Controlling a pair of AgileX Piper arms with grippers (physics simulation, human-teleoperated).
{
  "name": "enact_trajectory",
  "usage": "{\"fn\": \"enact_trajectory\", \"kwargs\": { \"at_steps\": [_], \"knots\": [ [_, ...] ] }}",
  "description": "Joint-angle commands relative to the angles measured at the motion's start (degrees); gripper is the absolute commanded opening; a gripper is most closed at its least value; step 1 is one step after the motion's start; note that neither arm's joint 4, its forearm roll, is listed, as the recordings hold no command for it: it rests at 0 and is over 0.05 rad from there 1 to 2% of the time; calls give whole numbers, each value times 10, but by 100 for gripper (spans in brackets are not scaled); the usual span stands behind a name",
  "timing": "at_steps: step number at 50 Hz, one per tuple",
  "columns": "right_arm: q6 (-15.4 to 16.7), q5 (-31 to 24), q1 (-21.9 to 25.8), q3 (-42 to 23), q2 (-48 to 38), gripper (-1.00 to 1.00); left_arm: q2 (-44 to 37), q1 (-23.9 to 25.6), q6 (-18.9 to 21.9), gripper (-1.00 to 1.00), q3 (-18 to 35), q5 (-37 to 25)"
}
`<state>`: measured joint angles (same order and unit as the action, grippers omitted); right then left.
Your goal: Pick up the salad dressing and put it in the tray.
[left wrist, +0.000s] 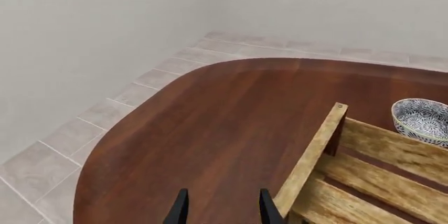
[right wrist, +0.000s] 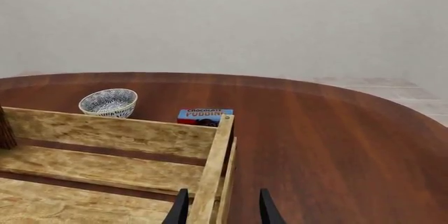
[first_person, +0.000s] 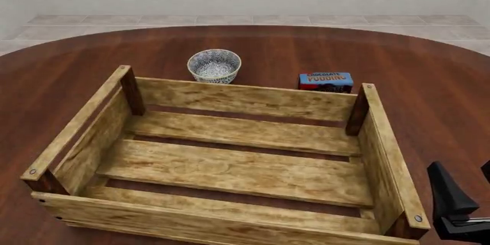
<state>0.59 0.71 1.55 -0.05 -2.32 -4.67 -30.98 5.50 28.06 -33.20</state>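
A large rectangular light-wood slatted crate with dark corner posts (first_person: 229, 162) is sitting upright on the table; inside it only bare floor slats are showing

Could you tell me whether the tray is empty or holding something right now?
Empty: the tray shows only bare slats. The bowl and pudding box sit outside, beyond its far wall.

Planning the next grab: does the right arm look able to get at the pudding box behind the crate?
Probably yes: the right claw is open, and bare table to the right of the crate leads to the pudding box; nothing stands between.
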Motion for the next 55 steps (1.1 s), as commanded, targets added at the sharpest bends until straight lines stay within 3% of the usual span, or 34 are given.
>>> {"fn": "enact_trajectory", "kwargs": {
  "at_steps": [1,10,40,55],
  "knots": [
    [1,5,0,0,-7,100,2,-29,0,100,7,-21],
    [1,5,0,0,-10,100,8,-50,5,100,-15,-26],
    [-5,7,0,0,-12,100,-9,-46,-7,100,-17,-60],
    [-5,10,1,0,-16,100,-29,-55,-10,100,-47,-40]
  ]
}}
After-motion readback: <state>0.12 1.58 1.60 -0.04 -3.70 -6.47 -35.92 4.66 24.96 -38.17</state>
